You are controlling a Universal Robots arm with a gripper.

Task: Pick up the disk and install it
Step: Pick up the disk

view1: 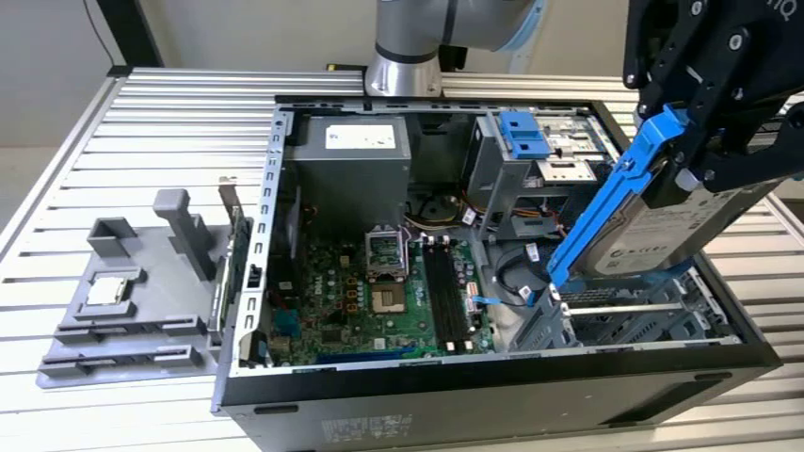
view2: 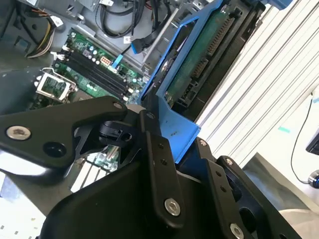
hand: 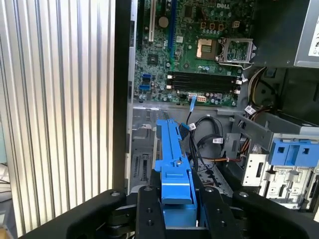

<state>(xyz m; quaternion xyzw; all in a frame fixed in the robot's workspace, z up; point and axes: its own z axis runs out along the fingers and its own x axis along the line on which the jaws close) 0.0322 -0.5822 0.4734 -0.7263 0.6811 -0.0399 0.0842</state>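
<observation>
Blue plastic frames the disk (view1: 672, 221) that my end effector (view1: 688, 151) pinches by its edges, at the exterior view's right. The disk hangs tilted with its label showing. Its lower end dips into the open case (view1: 503, 377) just above the empty metal bay (view1: 628, 320), touching nothing that I can make out. I judge the pick-up done and the installing in hand, with the disk not yet seated. Seating it calls for levelling the disk and lining its frame up with the bay's sides. A blue latch (view1: 522, 132) sits on the cage further back, and the motherboard (view1: 364, 301) lies in the middle of the case. Well apart on the ribbed desk (view1: 164, 113), a grey tray (view1: 126, 311) carries a small square chip (view1: 109, 290).

In the second wrist view my end effector (view2: 164, 124) is clamped on the blue frame. The disk (view2: 199, 55) turns its green underside and connector toward the camera, near the case's wall.

In the first wrist view the disk (hand: 172, 154) shows edge-on, rising from my end effector (hand: 177, 199) over the bay. Loose black cables (hand: 204, 139) lie just beside it. By my reckoning, they and the case's wall are what could snag the frame.
</observation>
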